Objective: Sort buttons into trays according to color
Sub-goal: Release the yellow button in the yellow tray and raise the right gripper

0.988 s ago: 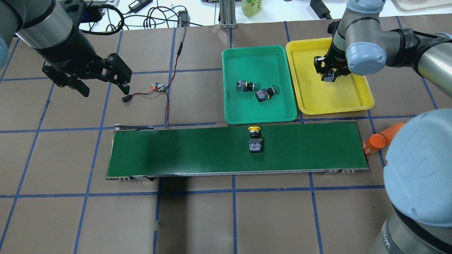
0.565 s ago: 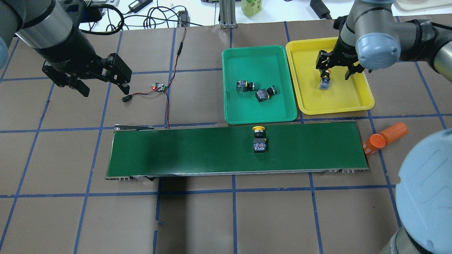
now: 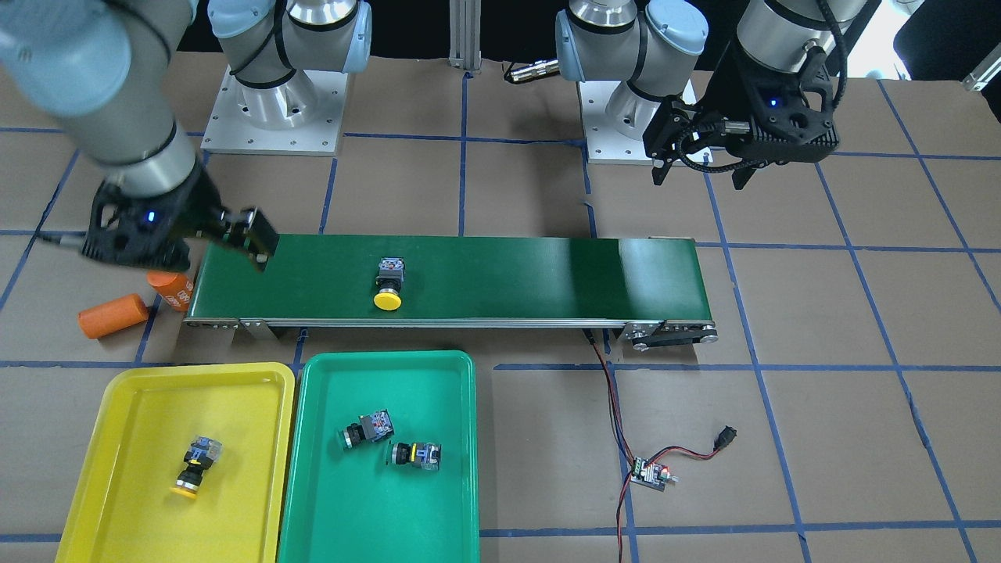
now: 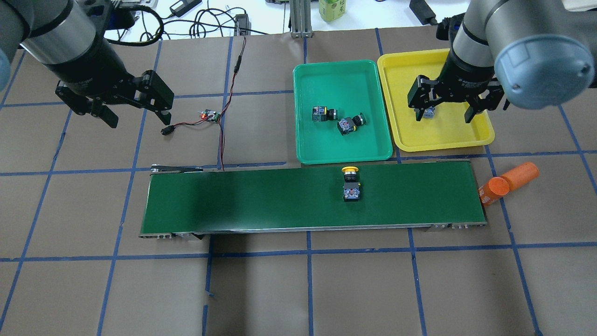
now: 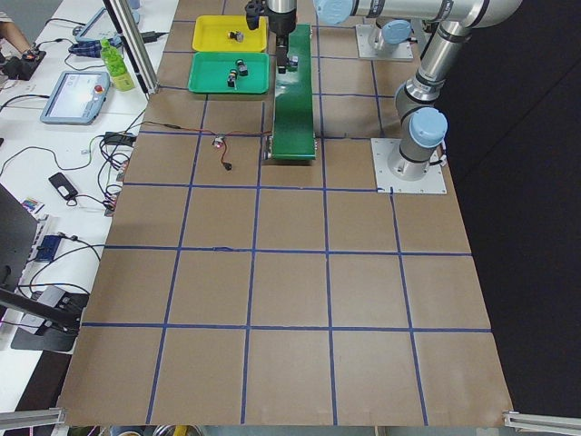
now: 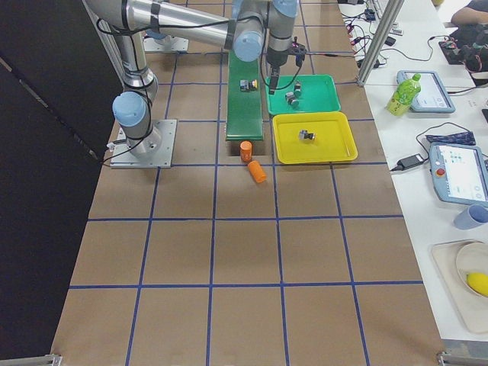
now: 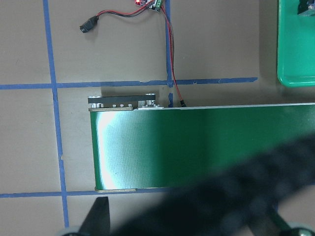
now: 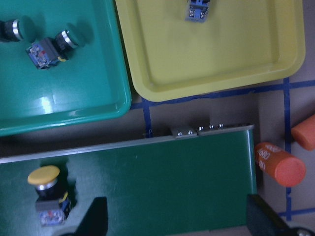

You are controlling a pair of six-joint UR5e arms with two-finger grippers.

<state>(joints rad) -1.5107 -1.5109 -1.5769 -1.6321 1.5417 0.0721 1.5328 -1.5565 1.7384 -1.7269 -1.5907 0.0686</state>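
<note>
Brown tabletop (image 4: 261, 289): paper, blue tape grid.
Belt (image 4: 261, 200): dark green; yellow button (image 4: 350, 184) lying right of middle.
Yellow tray (image 4: 443, 133): far right; second yellow button (image 3: 194, 465).
Green tray (image 4: 326, 140): just left; green buttons (image 4: 324, 113).
Left jaws: spread, empty.
Right jaws: spread, empty.
Room: cables (image 4: 210, 21) beyond.
</note>
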